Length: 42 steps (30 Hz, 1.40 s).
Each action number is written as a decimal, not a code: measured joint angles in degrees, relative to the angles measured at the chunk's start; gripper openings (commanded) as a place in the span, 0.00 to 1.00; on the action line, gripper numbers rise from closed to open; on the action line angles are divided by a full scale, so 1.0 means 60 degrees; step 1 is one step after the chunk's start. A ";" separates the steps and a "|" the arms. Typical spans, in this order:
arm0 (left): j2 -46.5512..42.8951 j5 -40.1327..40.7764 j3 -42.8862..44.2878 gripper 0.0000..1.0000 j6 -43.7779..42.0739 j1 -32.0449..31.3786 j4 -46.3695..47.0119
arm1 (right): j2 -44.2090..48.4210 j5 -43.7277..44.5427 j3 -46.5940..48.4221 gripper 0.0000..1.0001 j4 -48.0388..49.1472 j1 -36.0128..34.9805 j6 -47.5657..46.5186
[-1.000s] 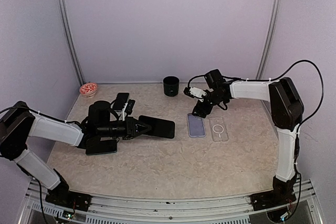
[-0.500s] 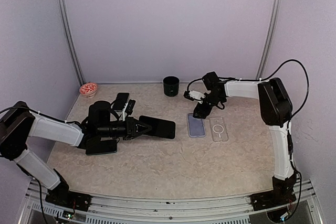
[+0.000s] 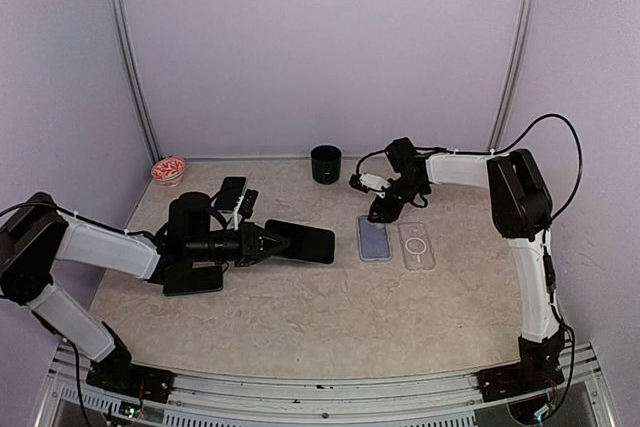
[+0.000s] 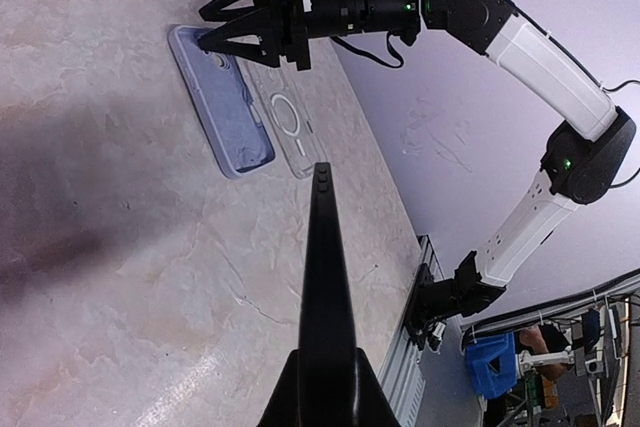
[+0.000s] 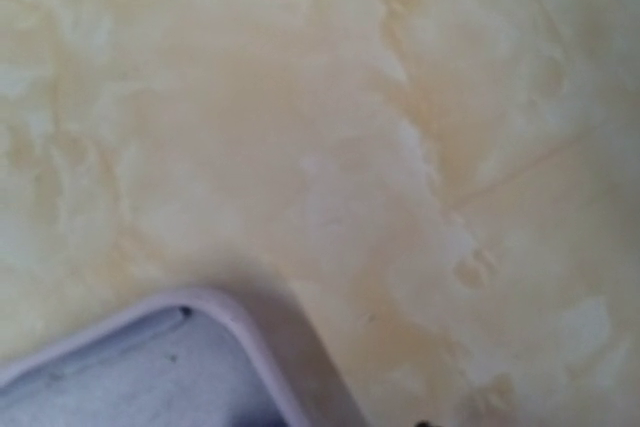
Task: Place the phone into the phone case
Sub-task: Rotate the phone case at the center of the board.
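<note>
Beige marbled worktop [image 3: 330, 327], pale lilac walls around it. The left arm [image 3: 100, 247] lies low on the 9 o'clock side and reaches toward the centre. The right arm [image 3: 530, 207] stands tall at 3 o'clock, folded over and reaching in toward 1 o'clock.

Next in size is the black phone [image 3: 300, 243], level and just left of centre. Its 9 o'clock end is clamped in the left hand [image 3: 266, 244], fingers closed on it. From that wrist's camera the phone shows edge-on as a thin dark blade [image 4: 322, 277].

The lilac phone case [image 3: 373, 238] lies flat on the worktop just right of centre, hollow side up, raised rim showing. A clear case [image 3: 416, 245] lies alongside at its 3 o'clock, close by, with a ring marked on it.

The right hand [image 3: 381, 213] is low at the lilac case's 12 o'clock end, fingers apart with nothing between them. Cannot tell whether a tip touches the rim.

A black cup [image 3: 325, 163] stands at 12 o'clock near the back wall. A small dish [image 3: 168, 169] with red-and-white contents sits in the 10 o'clock corner.
</note>
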<state>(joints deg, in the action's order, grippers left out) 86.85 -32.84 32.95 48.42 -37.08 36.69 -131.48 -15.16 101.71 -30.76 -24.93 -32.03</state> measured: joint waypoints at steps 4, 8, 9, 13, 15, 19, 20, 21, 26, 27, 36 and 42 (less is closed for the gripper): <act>0.0069 0.0000 -0.0004 0.00 0.0040 0.0000 0.0073 | 0.0000 -0.0117 0.0004 0.29 -0.0131 0.0007 0.0018; 0.0113 0.0000 0.0000 0.00 0.0066 0.0000 0.0120 | 0.0000 -0.0204 0.0004 0.20 -0.0211 0.0007 0.0062; 0.0131 0.0000 -0.0004 0.00 0.0073 0.0000 0.0160 | 0.0000 -0.0233 0.0004 0.18 -0.0240 0.0015 0.0098; 0.0153 0.0000 -0.0004 0.00 0.0138 0.0000 0.0324 | 0.0000 -0.0382 0.0004 0.07 -0.0339 0.0029 0.0233; 0.0160 0.0000 -0.0018 0.00 0.0160 0.0000 0.0426 | 0.0000 -0.0444 0.0004 0.06 -0.0372 0.0036 0.0317; 0.0160 0.0004 -0.0080 0.00 0.0211 0.0000 0.0535 | 0.0000 -0.0506 0.0004 0.00 -0.0419 0.0044 0.0546; 0.0160 0.0007 -0.0113 0.00 0.0219 0.0000 0.0568 | 0.0000 -0.0521 0.0004 0.00 -0.0423 0.0044 0.0663; 0.0160 0.0007 -0.0142 0.00 0.0226 0.0000 0.0597 | 0.0004 -0.0535 0.0004 0.00 -0.0423 0.0047 0.0758; 0.0164 0.0029 -0.0262 0.00 0.0306 0.0000 0.0674 | 0.0157 -0.0805 -0.0240 0.00 -0.0393 0.0051 0.1519; 0.0164 0.0051 -0.0277 0.00 0.0321 0.0000 0.0678 | 0.0288 -0.0860 -0.0426 0.00 -0.0353 0.0051 0.1705; 0.0120 0.0816 -0.0379 0.00 0.0481 -0.0004 0.0477 | 0.1883 -0.0546 -0.2470 0.00 0.0747 -0.0397 0.4051; -0.0302 0.1566 -0.0699 0.00 0.0718 -0.0004 0.0131 | 0.2226 0.0550 -0.3235 0.00 0.1497 -0.1290 0.5829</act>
<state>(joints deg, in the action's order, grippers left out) 85.03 -23.44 28.75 52.73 -37.10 37.47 -118.13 -11.86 82.30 -21.78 -32.67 2.94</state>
